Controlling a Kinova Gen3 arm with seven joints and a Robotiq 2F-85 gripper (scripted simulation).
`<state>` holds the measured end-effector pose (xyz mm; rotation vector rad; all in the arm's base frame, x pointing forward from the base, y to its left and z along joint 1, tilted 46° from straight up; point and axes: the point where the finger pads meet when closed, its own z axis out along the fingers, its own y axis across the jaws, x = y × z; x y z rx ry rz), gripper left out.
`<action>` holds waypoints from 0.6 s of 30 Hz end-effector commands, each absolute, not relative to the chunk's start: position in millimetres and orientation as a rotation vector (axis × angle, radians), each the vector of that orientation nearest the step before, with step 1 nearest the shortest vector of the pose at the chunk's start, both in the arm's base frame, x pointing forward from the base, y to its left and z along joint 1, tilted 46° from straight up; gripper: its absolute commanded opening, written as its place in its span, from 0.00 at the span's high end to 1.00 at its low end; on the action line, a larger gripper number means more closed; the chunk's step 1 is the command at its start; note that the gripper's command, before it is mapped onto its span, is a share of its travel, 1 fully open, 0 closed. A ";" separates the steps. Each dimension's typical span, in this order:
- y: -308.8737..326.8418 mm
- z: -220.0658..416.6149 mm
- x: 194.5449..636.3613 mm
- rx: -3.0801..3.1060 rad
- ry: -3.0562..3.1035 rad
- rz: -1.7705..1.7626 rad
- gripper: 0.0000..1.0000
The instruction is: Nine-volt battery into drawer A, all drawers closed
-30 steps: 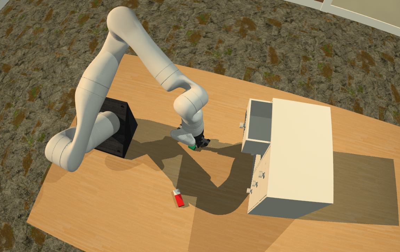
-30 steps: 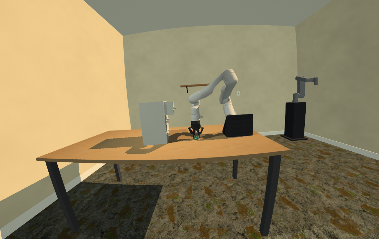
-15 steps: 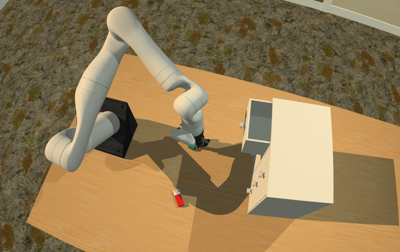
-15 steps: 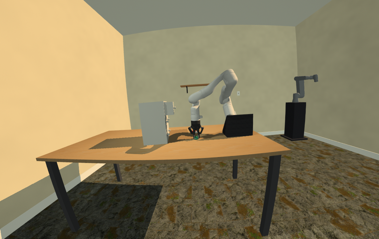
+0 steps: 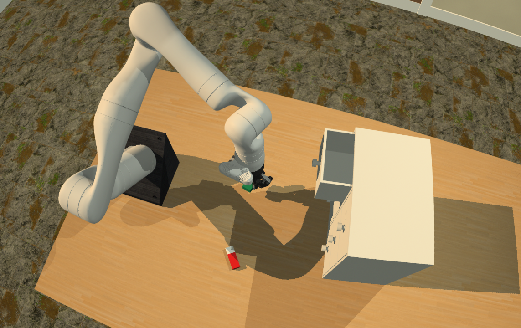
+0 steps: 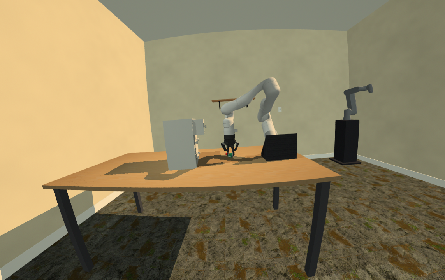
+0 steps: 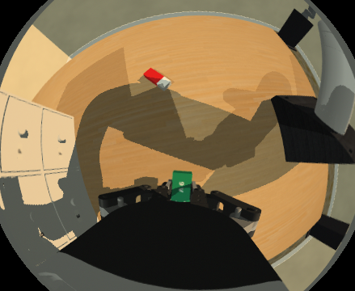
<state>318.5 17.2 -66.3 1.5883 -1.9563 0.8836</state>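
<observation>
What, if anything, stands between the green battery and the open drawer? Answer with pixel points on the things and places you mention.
Nothing visible stands between the green battery (image 5: pixel 247 187) (image 6: pixel 230 155) (image 7: pixel 182 187) and the open drawer (image 5: pixel 332 190) (image 6: pixel 199 126). The drawer's own front faces it, higher up, so it probably needs lifting over.
</observation>
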 end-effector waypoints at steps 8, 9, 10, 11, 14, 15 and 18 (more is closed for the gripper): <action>56.0 -39.0 318.8 1.616 -1.963 0.876 0.77; 58.1 -37.0 318.6 1.616 -1.963 0.876 0.77; 59.7 -35.4 318.5 1.616 -1.963 0.876 0.77; 60.9 -34.2 318.4 1.616 -1.963 0.876 0.77; 62.3 -32.8 318.3 1.616 -1.963 0.876 0.77; 62.4 -32.8 318.3 1.616 -1.963 0.876 0.77; 62.4 -32.8 318.3 1.616 -1.963 0.876 0.77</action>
